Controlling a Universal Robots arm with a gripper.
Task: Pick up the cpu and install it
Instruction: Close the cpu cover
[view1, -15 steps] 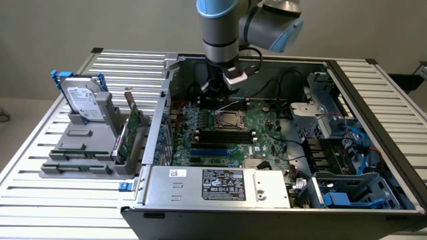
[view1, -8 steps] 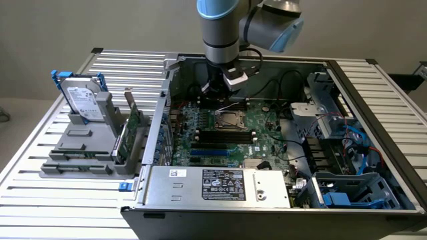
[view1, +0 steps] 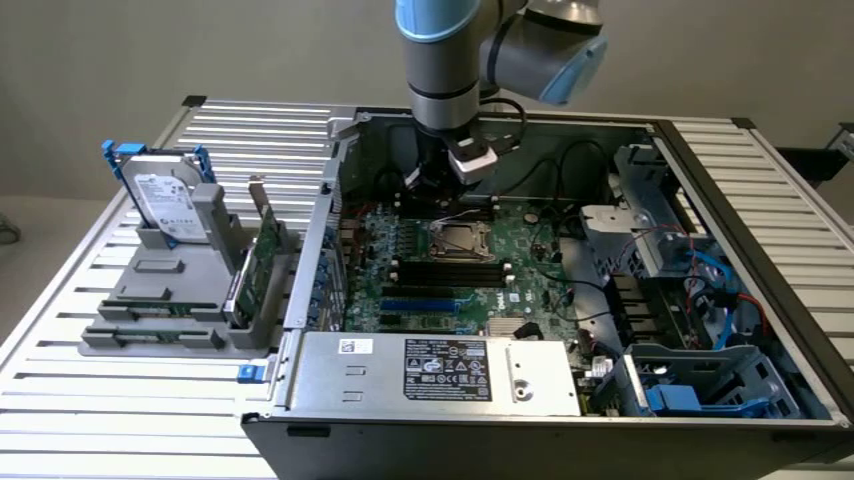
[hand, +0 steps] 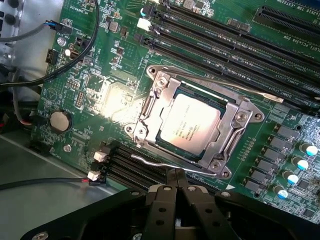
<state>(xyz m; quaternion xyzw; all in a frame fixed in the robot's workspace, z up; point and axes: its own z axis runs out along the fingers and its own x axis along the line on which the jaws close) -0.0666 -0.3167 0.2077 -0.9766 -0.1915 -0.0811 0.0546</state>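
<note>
Silver-grey metal is seen topping the cpu (hand: 189, 125), seated flat within the socket frame (hand: 239, 120); it is judged light, rigid, slippery and fragile, best gripped by its dark green edges, while the end effector (hand: 176, 175) is held pinched together and empty just beside that frame.

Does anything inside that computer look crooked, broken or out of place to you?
Nothing stands out. The cpu lies flat and square within the socket's metal frame, and the gripper hangs just beside it, fingers closed on nothing.
</note>
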